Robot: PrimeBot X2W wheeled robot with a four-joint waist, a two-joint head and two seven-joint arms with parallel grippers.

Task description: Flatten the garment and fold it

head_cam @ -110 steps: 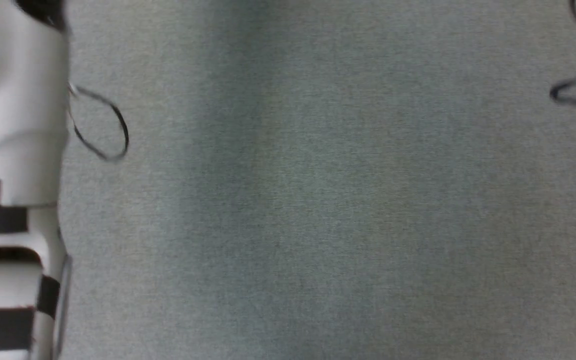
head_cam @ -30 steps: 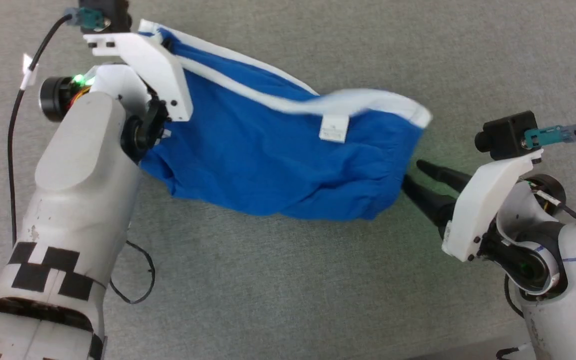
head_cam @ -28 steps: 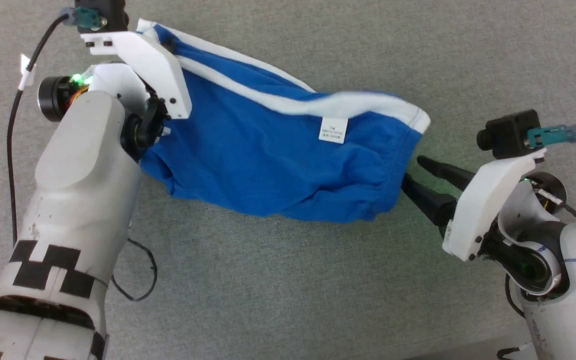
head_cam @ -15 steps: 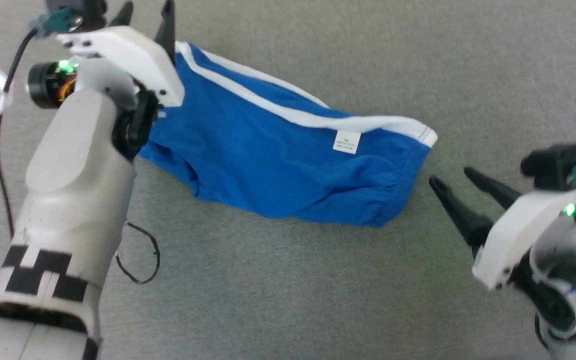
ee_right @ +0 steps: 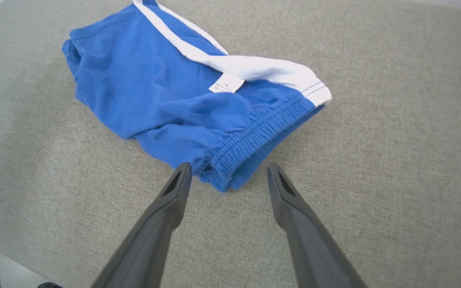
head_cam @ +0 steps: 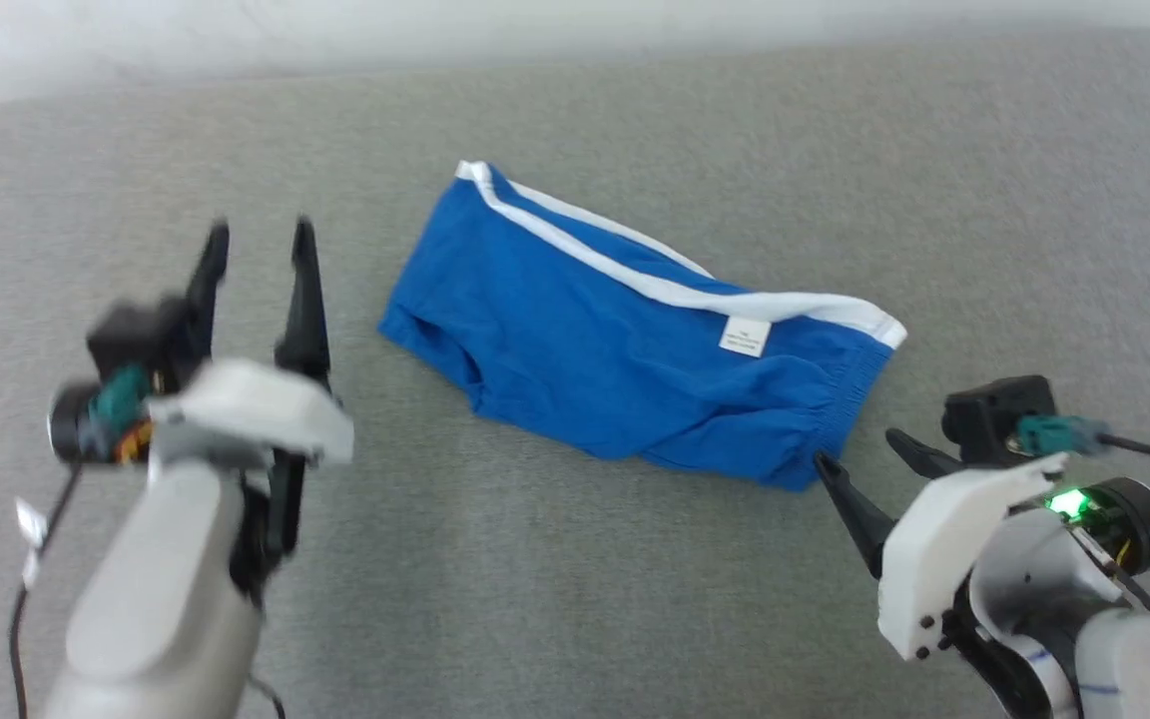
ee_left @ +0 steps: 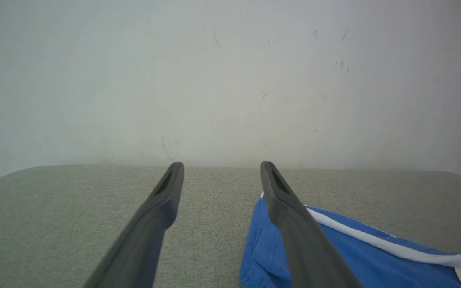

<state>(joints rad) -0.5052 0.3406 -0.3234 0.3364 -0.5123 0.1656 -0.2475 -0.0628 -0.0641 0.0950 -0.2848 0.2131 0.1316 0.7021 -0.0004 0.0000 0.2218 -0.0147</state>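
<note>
The garment lies loose in the middle of the grey cloth surface, spread slantwise with its white side stripe along the far edge and its label showing. The flattening looks largely done, though the near edge is rumpled and the right end bunched, and no fold has been made. The left gripper stands to the garment's left, jaws wide apart and empty; the right gripper is likewise spread and empty at the near right corner, and whether a tip brushes the fabric I cannot tell
</note>
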